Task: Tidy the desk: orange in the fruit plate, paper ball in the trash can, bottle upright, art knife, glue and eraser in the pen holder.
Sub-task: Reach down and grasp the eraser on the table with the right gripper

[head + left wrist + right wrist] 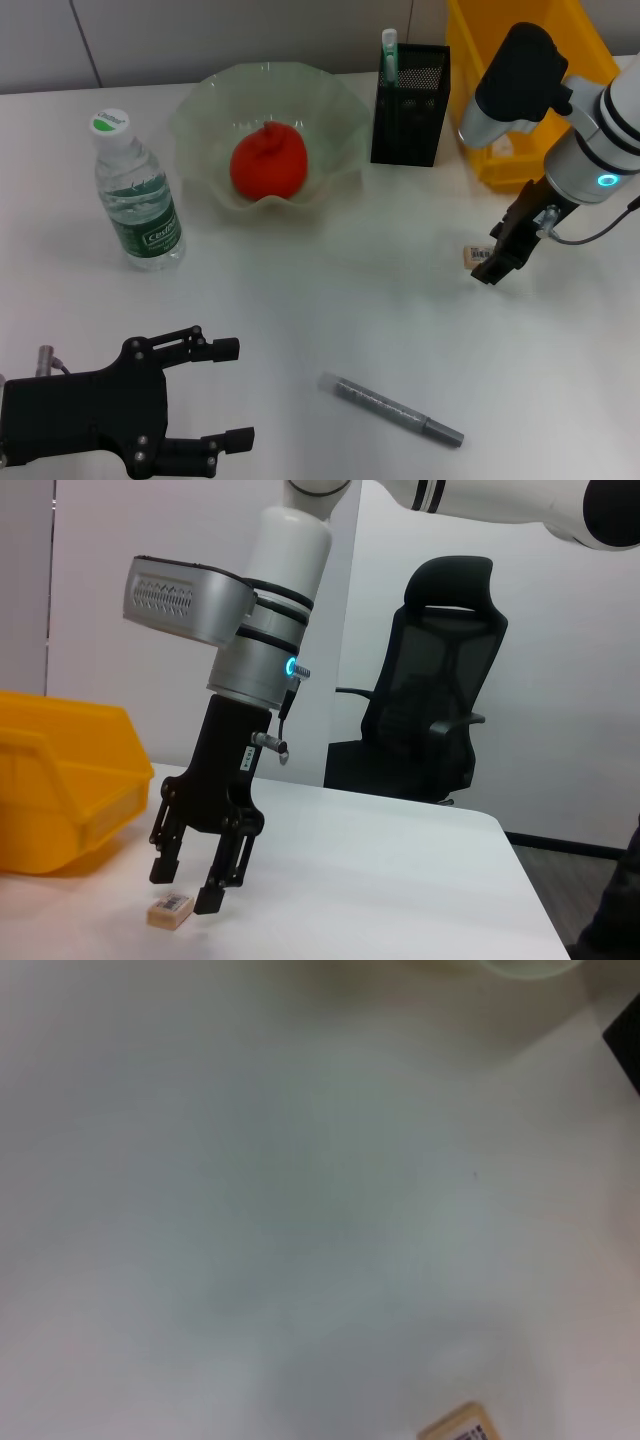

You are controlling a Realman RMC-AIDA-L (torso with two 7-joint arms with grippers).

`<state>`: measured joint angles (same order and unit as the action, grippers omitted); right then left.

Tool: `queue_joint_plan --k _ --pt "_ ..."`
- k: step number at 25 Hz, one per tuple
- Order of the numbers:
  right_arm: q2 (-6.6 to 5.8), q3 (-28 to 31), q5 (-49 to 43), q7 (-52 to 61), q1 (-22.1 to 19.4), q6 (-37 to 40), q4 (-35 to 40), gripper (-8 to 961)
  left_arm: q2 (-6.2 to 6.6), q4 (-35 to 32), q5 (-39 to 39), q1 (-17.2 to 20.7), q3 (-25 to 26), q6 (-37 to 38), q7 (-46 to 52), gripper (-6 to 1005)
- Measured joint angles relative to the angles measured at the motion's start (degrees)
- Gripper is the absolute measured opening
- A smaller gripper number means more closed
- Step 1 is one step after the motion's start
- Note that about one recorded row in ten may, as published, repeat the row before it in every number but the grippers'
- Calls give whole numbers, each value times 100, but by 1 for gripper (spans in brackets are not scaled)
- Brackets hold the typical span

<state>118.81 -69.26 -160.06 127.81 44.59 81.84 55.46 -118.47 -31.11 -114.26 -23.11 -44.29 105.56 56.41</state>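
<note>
My right gripper hangs open just over the small tan eraser at the right of the table. From the left wrist view the same gripper has one fingertip down beside the eraser and the other a little higher. The eraser's corner shows in the right wrist view. A grey art knife lies at the front centre. The orange sits in the glass fruit plate. The bottle stands upright. The glue sticks out of the black pen holder. The paper ball is in the trash can.
A yellow trash can stands at the back right, close behind my right arm. My left gripper rests open at the front left, with nothing in it. An office chair stands beyond the table.
</note>
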Motion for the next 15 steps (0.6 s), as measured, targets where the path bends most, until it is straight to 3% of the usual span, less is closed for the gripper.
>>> queue_joint_plan --k 15 --pt "2 19 75 -178 9 -347 -206 558 -9 53 0 -19 -1 -1 2 860"
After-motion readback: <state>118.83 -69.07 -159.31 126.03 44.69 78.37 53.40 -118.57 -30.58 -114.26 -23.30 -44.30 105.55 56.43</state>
